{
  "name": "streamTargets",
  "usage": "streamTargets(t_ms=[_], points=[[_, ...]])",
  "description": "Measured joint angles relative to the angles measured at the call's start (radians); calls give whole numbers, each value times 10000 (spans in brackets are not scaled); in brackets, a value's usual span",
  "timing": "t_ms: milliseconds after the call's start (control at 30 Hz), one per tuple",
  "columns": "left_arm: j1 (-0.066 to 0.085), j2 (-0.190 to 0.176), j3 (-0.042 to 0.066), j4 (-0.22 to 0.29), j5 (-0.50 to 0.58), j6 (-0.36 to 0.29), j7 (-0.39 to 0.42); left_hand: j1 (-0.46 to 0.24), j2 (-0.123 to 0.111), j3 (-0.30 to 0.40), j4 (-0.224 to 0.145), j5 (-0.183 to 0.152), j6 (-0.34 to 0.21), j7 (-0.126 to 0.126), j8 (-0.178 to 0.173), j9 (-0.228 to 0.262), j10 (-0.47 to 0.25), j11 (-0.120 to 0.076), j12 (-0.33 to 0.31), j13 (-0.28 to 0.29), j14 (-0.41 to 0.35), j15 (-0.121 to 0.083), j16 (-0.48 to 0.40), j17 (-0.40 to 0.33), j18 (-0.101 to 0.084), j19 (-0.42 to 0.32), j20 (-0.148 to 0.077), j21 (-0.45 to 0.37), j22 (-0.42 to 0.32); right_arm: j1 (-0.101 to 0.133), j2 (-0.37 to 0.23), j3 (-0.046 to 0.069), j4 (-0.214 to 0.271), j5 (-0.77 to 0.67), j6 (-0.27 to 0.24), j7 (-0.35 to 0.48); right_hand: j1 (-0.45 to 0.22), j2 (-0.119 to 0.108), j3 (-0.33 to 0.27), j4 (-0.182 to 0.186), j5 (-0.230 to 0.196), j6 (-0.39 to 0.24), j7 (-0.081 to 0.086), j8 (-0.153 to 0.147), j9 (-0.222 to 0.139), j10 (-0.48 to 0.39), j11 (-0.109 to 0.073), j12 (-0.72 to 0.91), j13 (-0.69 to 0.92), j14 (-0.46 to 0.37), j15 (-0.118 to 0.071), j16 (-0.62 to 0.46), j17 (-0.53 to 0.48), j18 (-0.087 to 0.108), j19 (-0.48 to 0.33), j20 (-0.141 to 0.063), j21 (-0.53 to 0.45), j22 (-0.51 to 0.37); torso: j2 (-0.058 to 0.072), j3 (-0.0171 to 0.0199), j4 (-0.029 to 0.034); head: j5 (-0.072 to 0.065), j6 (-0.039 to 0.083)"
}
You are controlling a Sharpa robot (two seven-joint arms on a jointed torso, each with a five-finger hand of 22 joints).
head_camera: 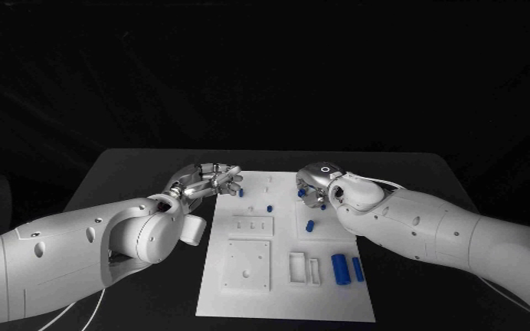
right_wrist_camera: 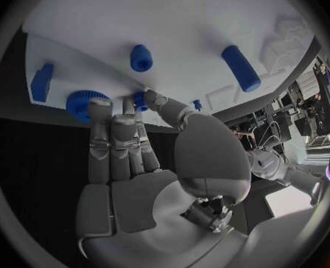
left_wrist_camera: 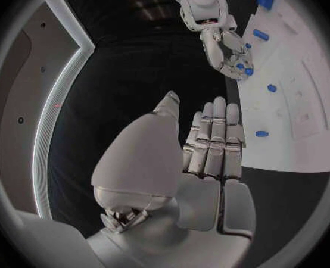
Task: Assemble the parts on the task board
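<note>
Plainly, in the head view the task board lies lengthwise on the black table, its long axis running from the robot's side to the far edge. The left hand sits at the board's far left corner, a small blue part just beside its fingers; it grips nothing. The right hand hangs over the far right part of the board among several small parts. Two long blue cylinders lie near the board's near right edge, side by side, pointing along the board's length.

In the left wrist view the left hand has its fingers straight and close together with nothing in them, just off the board's edge. The risk I judge here: a sweep toward the board could knock the loose part near that edge.

In the right wrist view the right hand has its thumb and fingertips around a small blue part beside a ribbed blue disc by the board's edge; contact looks likely but a firm hold cannot be told. A short stud stands upright; a cylinder lies flat. A poor pinch could push the small part off the edge.
</note>
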Motion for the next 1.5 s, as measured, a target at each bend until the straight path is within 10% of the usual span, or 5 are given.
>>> streamTargets(t_ms=[967, 1500], points=[[0, 4, 0, -39, 7, 63, -93, 0, 0, -70, -19, -77, 0, 0, 0, -21, 0, 0, 0, -1, -1, 0, 0, 17, 96, 0, 2, 0, -3, -2, 66, -2, 71, 151, -355, 20, -232, -233, 148, 292, -147, -50, 44, -110, -17, -96, 35, -96, 249, -20, -46, 146, -250, -74, -91, -91, 280, 7, 92, -21, -21, 38, 129], [0, 21, 0, -63, 9, 75, -122, 0, 0, -81, -30, -77, -1, 0, 0, -30, 0, 0, -40, -2, -1, 0, 0, 15, 83, 1, 2, 0, -4, 0, 64, 5, 152, 377, -519, 43, 5, 504, 369, -100, -234, 730, -305, 291, 329, 653, -383, 340, 756, 56, -198, 271, -298, -399, -27, -411, 930, 5, 123, -17, -28, 49, 173]])
